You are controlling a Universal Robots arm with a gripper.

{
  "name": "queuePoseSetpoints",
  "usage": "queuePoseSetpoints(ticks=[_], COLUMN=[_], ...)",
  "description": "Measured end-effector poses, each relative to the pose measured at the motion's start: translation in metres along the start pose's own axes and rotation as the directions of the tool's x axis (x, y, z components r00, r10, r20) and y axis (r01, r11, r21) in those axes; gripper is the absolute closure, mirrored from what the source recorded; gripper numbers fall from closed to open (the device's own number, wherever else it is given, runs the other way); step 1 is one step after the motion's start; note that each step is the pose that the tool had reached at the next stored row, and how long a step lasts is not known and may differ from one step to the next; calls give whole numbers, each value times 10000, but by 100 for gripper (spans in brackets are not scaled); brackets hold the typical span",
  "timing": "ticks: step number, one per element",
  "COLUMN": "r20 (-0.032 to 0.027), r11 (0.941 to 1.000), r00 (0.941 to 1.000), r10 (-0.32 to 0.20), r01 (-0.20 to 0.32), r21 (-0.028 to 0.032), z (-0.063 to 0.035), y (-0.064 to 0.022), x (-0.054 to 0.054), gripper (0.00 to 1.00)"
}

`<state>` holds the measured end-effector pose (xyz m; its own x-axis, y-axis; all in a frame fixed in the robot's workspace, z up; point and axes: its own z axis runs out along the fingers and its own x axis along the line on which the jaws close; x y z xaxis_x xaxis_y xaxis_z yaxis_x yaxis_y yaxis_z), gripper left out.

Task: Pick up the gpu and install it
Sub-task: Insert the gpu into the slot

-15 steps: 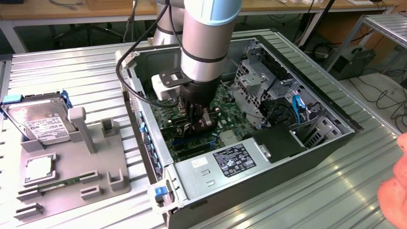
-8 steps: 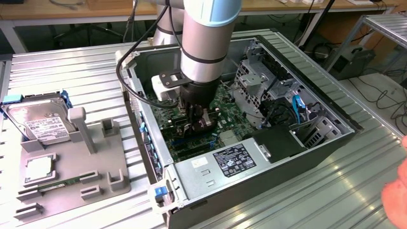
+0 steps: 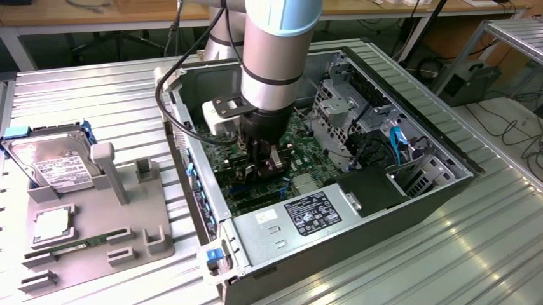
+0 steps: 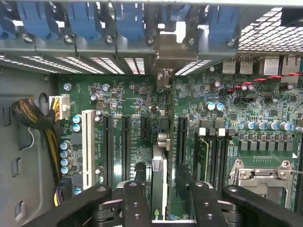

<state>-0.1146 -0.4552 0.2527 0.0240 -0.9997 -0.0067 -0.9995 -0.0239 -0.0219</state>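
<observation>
The gpu (image 4: pixel 159 176) stands on its edge in a motherboard slot, seen edge-on as a thin dark card. Its silver end bracket (image 4: pixel 164 52) sits against the case's rear slot opening. In the wrist view my gripper (image 4: pixel 165 204) straddles the card, with a black finger (image 4: pixel 137 203) close on one side. The other finger (image 4: pixel 204 203) stands off it with a visible gap, so the gripper is open. In the exterior view my gripper (image 3: pixel 269 164) reaches down into the open computer case (image 3: pixel 441 190), just over the green motherboard (image 3: pixel 297 136).
Blue slot latches (image 4: pixel 85 21) line the case's rear wall. Empty black slots (image 4: pixel 125 146) flank the card, and the CPU socket (image 4: pixel 265 172) lies to one side. A power supply (image 3: pixel 309 213) fills the case's near end. On the exterior view's left, a grey fixture (image 3: pixel 127 222) holds a hard drive (image 3: pixel 51 162).
</observation>
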Motion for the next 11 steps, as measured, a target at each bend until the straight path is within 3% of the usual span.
queuePoseSetpoints(ticks=[3, 8, 11], r20=[-10, -19, -28], r11=[10000, 10000, 10000], r00=[10000, 10000, 10000], r10=[0, -1, -4], r01=[0, 1, 4], r21=[-2, -1, 0], z=[-25, -192, -225], y=[0, -4, -5], x=[-1, -12, -25], gripper=[60, 60, 60])
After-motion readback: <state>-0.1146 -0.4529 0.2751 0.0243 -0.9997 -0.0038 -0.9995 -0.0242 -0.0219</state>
